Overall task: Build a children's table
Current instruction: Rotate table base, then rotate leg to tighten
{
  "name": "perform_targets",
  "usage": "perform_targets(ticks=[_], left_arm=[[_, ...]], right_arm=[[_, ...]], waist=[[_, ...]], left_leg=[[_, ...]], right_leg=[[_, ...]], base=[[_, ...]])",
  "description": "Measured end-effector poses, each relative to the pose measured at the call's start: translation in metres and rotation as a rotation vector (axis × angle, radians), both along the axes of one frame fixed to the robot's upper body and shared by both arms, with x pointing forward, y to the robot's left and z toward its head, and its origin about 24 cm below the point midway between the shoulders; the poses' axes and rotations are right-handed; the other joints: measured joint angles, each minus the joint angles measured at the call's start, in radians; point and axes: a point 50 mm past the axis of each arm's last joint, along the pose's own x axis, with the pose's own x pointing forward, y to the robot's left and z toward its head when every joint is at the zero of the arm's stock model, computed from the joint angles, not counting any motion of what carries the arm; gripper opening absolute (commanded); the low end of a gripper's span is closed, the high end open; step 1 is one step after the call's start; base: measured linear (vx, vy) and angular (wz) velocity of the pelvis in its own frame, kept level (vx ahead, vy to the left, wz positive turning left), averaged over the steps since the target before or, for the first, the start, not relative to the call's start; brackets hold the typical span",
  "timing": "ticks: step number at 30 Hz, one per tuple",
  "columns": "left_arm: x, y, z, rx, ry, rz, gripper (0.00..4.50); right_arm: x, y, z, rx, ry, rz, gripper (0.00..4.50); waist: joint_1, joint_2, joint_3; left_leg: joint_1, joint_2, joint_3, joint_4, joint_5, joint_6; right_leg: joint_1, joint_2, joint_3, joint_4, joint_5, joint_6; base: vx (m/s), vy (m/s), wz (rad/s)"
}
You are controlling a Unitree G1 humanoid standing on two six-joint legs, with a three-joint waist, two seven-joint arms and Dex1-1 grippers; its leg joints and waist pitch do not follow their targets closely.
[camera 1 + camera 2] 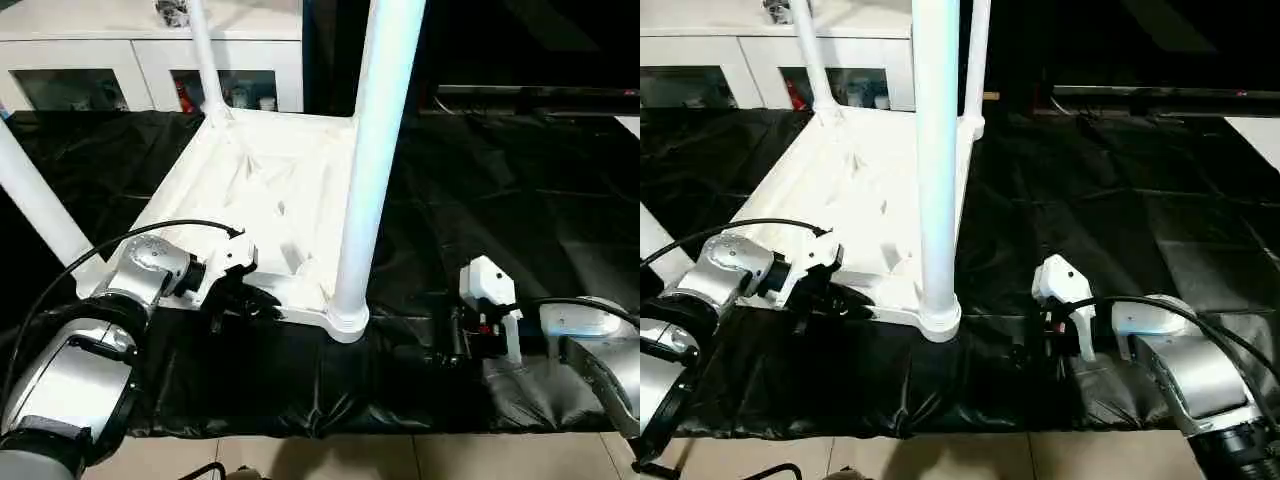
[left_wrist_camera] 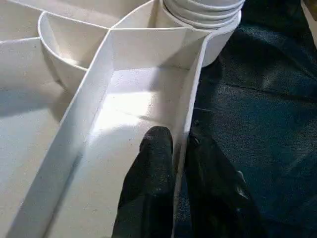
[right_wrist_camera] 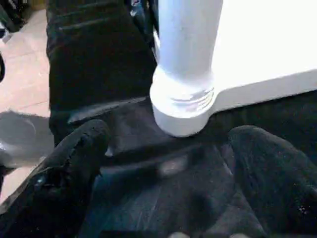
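- Four legs look already seated, as far as you can count: the near-right leg [image 1: 372,160] stands upright in its corner socket [image 1: 347,320], a far-left leg [image 1: 205,60] rises by the white cabinet [image 1: 150,60], and a near-left leg [image 1: 40,205] slants across the picture's edge. The right eye view adds a far-right leg [image 1: 977,60] behind the near one.
- You will find the table top [image 1: 265,190] lying upside down, ribbed underside up, on the black cloth [image 1: 500,200] covering the work table.
- Judging from this, the building is nearly done; what may remain is checking each leg is tight and turning the table onto its feet.
- Your left gripper [image 2: 179,188] is pinched on the table top's near rim [image 2: 190,99]: one black finger [image 2: 151,183] sits inside the ribbed compartment, the other outside, the thin wall between them.
- Your right gripper [image 3: 168,163] is spread wide and holds nothing; it hovers low over the cloth, near the near-right socket but apart from it.
- Look to the left wrist view for the rim grip, which the head views hide under the gripper body.
- Look to the right wrist view for the threaded collar [image 3: 184,101] at the leg's base, and for bare floor [image 3: 25,74] beyond the cloth's edge.
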Motion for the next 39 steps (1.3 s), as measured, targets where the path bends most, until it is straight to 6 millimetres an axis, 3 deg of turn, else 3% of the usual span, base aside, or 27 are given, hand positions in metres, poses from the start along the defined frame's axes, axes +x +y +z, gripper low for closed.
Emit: perform_targets(ticks=[7,14,20,21,31,39], left_arm=[[0.002,-0.031,-0.007,-0.053,-0.049,0.05,0.03],[0.002,-0.047,-0.011,-0.088,-0.106,0.114,0.03],[-0.002,-0.047,-0.009,-0.084,-0.122,0.113,0.03],[-0.003,-0.046,-0.01,-0.083,-0.123,0.114,0.01],[-0.008,-0.045,-0.007,-0.052,-0.153,0.114,0.0],[-0.008,-0.045,-0.006,-0.047,-0.149,0.127,0.0]], right_arm=[[0.016,0.026,-0.02,0.036,-0.047,-0.142,4.5],[0.036,0.028,-0.026,-0.035,-0.092,-0.241,4.5],[0.045,0.027,-0.038,-0.057,-0.066,-0.274,4.5],[0.046,0.027,-0.039,-0.063,-0.066,-0.275,4.32],[0.058,0.039,-0.046,-0.017,-0.026,-0.242,3.63],[0.061,0.036,-0.049,0.004,-0.025,-0.241,3.23]], waist=[[-0.008,-0.002,-0.003],[-0.01,-0.01,-0.009],[-0.011,-0.013,-0.008],[-0.012,-0.013,-0.008],[-0.017,-0.041,-0.012],[-0.024,-0.043,-0.011]], left_leg=[[0.001,-0.001,0.001,0.0,0.0,0.0],[0.002,-0.001,0.002,-0.001,0.0,0.0],[0.0,-0.001,0.002,-0.001,0.0,0.0],[0.0,-0.001,0.003,-0.002,0.0,0.001],[0.001,-0.001,0.004,-0.004,0.0,0.001],[0.002,-0.001,0.005,-0.004,0.0,0.001]], right_leg=[[0.001,-0.001,0.001,0.001,0.0,0.0],[0.002,-0.002,0.002,0.001,0.0,0.0],[0.001,-0.002,0.002,0.0,-0.001,0.001],[0.0,-0.002,0.002,0.0,-0.001,0.001],[0.0,-0.002,0.002,-0.001,-0.002,0.001],[0.0,-0.002,0.002,0.0,-0.002,0.001]], base=[[0.0,0.0,0.0],[0.0,0.0,0.0],[0.0,0.0,0.0],[0.0,0.0,0.0],[0.0,0.0,0.0],[0.0,0.0,0.0]])
